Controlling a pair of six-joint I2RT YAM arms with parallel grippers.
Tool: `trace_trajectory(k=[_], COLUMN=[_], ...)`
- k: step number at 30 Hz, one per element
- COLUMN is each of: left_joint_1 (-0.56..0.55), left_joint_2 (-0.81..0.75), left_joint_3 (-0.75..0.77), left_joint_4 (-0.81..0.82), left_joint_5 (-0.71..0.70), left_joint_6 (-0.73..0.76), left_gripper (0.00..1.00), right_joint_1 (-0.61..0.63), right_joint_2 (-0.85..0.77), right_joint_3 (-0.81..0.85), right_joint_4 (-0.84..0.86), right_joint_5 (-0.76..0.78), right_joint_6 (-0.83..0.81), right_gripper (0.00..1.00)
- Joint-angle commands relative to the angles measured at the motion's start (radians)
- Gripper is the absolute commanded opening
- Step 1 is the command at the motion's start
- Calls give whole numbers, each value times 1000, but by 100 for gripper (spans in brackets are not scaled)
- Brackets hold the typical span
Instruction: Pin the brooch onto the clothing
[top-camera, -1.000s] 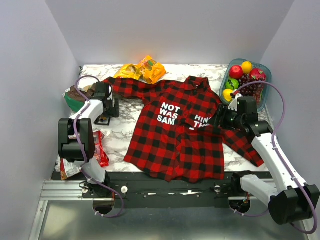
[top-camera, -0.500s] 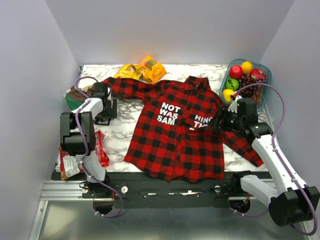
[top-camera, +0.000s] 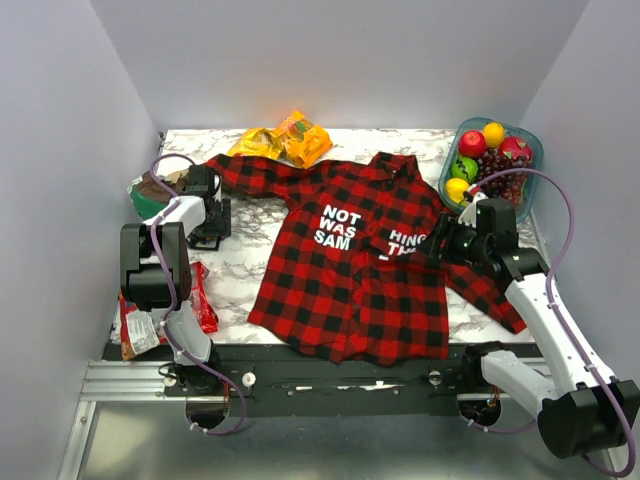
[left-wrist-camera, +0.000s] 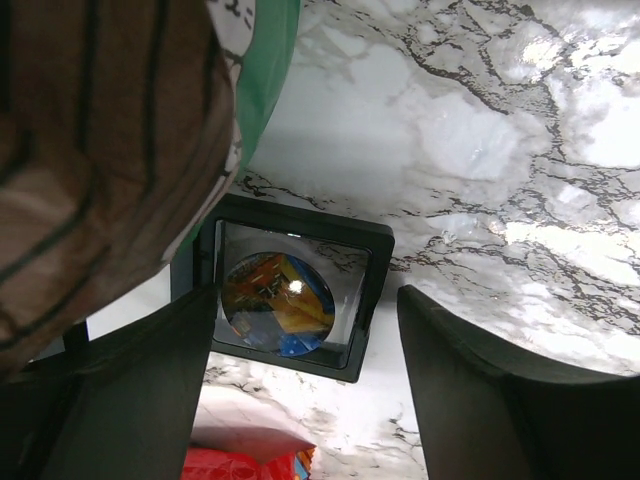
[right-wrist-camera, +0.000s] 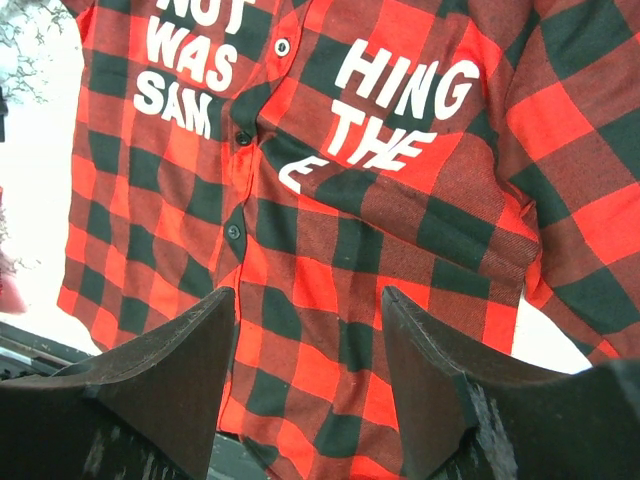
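The clothing (top-camera: 360, 260), a red and black plaid shirt with white letters, lies spread flat mid-table; it fills the right wrist view (right-wrist-camera: 380, 200). The brooch (left-wrist-camera: 277, 318), a small round disc showing orange and blue here, sits inside a black square frame (left-wrist-camera: 370, 300) on the marble, left of the shirt. My left gripper (top-camera: 207, 222) (left-wrist-camera: 310, 400) is open just above the frame, its fingers on either side of it. My right gripper (top-camera: 437, 245) (right-wrist-camera: 310, 350) is open and empty, hovering over the shirt's right chest.
A green and brown striped bag (left-wrist-camera: 90, 150) stands right by the left gripper. Yellow and orange snack bags (top-camera: 285, 140) lie at the back. A fruit container (top-camera: 492, 158) stands back right. A red packet (top-camera: 200, 300) lies front left.
My left gripper has shifted slightly left and back over the frame. My right gripper has barely moved above the shirt.
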Motion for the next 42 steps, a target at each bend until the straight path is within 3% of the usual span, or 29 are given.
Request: trace_trajectory(k=[1, 15, 25, 33, 36, 42], left_joint_1=[5, -7, -41, -139, -167, -251], left_joint_2=[10, -21, -82, -192, -232, -324], left_joint_3=[-10, -26, -50, -99, -110, -108], left_joint_4=[-10, -13, -7, 4, 7, 28], left_joint_5=[16, 16, -35, -45, -10, 195], left_joint_6=[-1, -4, -10, -18, -16, -54], left_gripper=[76, 55, 50, 47, 47, 47], right_joint_1=[3, 3, 4, 3, 3, 4], right_joint_2=[-18, -24, -25, -24, -21, 2], right_joint_3=[-14, -22, -20, -17, -11, 4], right_joint_4=[-26, -28, -31, -37, -37, -39], right_joint_5=[8, 10, 10, 15, 16, 13], right_joint_6=[11, 14, 14, 14, 14, 2], right_gripper=[68, 68, 68, 68, 68, 68])
